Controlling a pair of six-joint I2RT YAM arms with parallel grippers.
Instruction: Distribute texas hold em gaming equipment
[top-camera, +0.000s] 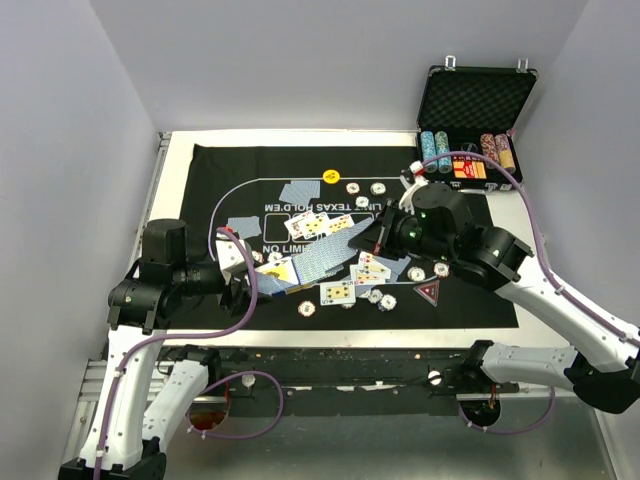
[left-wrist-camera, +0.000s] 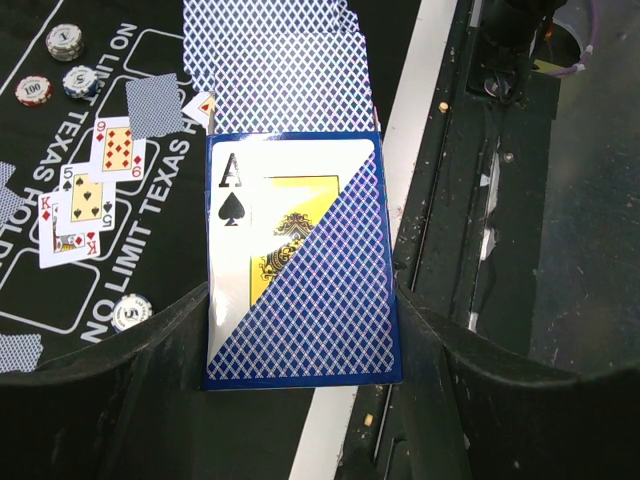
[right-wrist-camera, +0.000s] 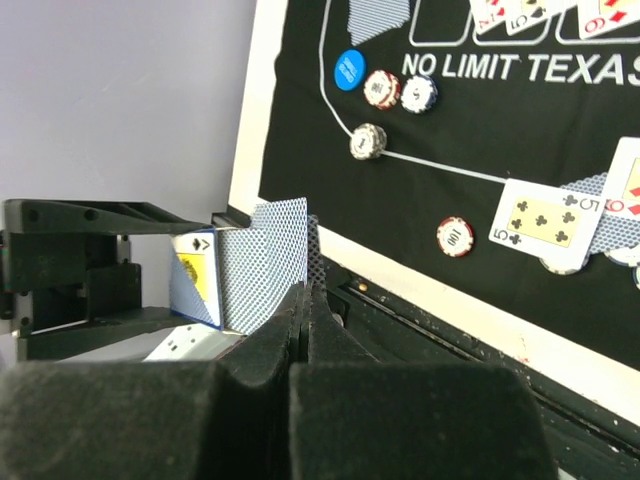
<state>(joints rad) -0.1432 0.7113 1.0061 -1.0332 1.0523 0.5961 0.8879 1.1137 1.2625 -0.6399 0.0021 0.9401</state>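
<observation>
My left gripper (left-wrist-camera: 300, 310) is shut on a blue card box (left-wrist-camera: 300, 260) printed with an ace of spades, one finger on each long side. It holds the box over the mat's near left edge (top-camera: 272, 271). Blue-backed playing cards (left-wrist-camera: 280, 70) stick out of the box's far end. My right gripper (right-wrist-camera: 308, 298) is shut on the edge of those blue-backed cards (right-wrist-camera: 270, 260), and in the top view the cards (top-camera: 325, 262) span between both grippers. Face-up cards (top-camera: 318, 224), striped poker chips (top-camera: 380, 300), a yellow button (top-camera: 330, 178), a blue button (right-wrist-camera: 349, 69) and a dark red triangular marker (top-camera: 427, 292) lie on the mat.
The black felt mat (top-camera: 470, 270) with white lettering covers a white board. An open black foam-lined case (top-camera: 475, 100) stands at the back right with stacked chips (top-camera: 434, 150) in it. Grey walls close in on both sides. The dark table edge (left-wrist-camera: 480, 200) runs beside the mat.
</observation>
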